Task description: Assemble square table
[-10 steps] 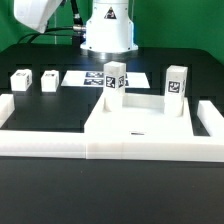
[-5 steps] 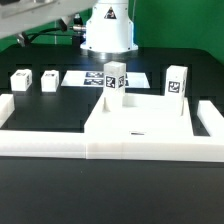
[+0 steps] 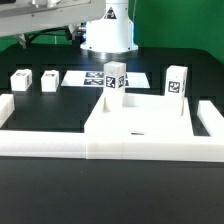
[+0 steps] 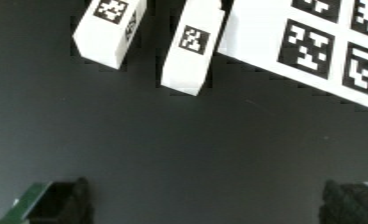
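Third-leg pickup is still to be done. Gripper is spread wide, nothing clamped. Nearer loose leg is seen ahead; alignment over it is needed.

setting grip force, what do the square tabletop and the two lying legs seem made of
Square tabletop: apparently rigid white plastic, matte; even colour, crisp edges, no glare. Leg lying at the exterior view's far left and leg beside it: same matte white plastic look, each with a flat black-and-white tag, maybe a printed sticker. Whether solid or hollow does not show.
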